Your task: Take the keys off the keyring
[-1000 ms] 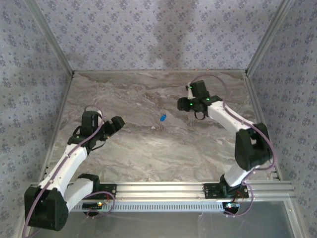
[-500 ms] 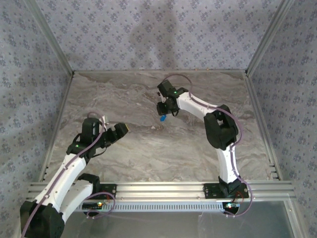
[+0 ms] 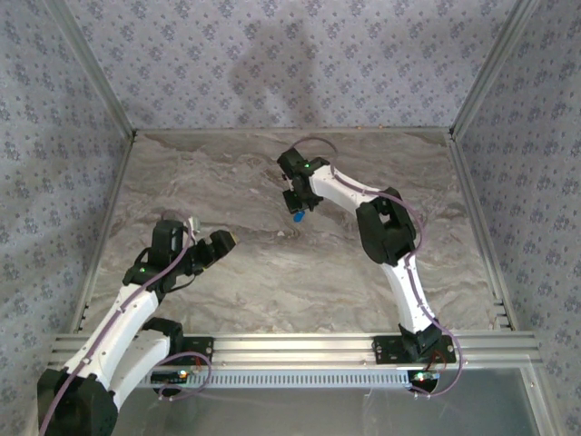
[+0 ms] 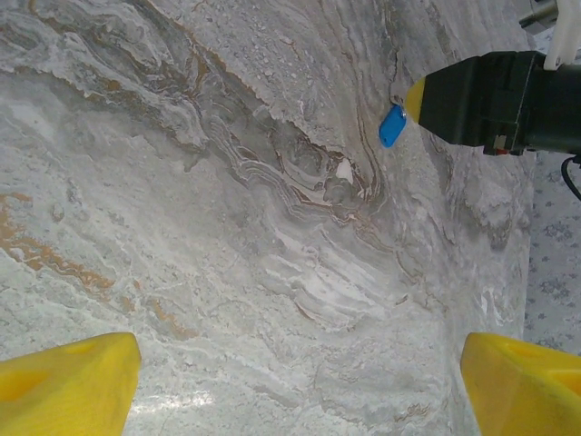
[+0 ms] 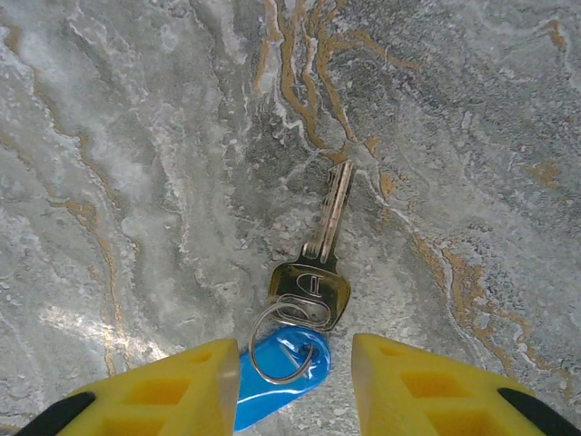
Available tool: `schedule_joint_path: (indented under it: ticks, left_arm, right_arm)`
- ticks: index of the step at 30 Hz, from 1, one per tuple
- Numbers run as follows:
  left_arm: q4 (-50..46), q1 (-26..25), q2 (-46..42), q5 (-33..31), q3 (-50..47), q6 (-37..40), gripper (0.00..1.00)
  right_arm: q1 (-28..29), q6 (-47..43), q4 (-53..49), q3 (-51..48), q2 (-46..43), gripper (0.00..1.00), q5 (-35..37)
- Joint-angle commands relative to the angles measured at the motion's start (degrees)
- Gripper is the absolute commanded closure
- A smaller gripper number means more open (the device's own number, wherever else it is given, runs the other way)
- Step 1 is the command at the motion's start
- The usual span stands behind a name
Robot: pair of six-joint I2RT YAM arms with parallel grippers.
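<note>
Keys [image 3: 297,217] lie flat mid surface [image 3: 272,291], slightly toward the far edge. Light, rigid, slippery: brass key [image 5: 320,245] and blue tag [image 5: 272,398] on a thin keyring [image 5: 252,345]. Pinch the tag or key head, not the ring. Right gripper [image 5: 295,356] is half-spread astride the tag, nothing clamped yet. Left gripper [image 4: 295,359] is spread wide near the left edge. Since a second ago the right arm swung in from just right of the keys and narrowed; keys unmoved.

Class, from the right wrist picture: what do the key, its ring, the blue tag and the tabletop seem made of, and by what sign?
Flat silver key: metal, dull sheen, stamped head. Thin wire ring: probably steel, bright sharp glints. Blue oblong tag: likely glossy plastic, smooth with soft highlights. Grey veined tabletop: looks like marble, possibly printed laminate.
</note>
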Motion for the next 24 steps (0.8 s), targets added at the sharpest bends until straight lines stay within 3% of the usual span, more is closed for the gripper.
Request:
schedule_joint_path:
  ticks: [1,11,18,24]
  left_arm:
    - [-0.41,-0.24,-1.04,0.11,-0.69,-0.77,0.09]
    - [-0.38,-0.24,-1.16,0.13,-1.03,-1.01,0.09]
    - [-0.54,-0.25,-1.89,0.17,-1.47,-1.25,0.09]
    - [-0.94,-0.25,-2.56,0.22,-1.6,-1.31,0.08]
  right_arm:
    - [0.74,-1.16,-3.79,3.0,2.29,0.61,1.18]
    - [0.94,-1.1,-5.54,5.28,4.34,0.64,1.91]
    - [0.96,-0.99,-5.67,5.67,4.33,0.81,2.1]
    - [1.06,-0.99,-6.4,5.72,2.81,0.88,2.79]
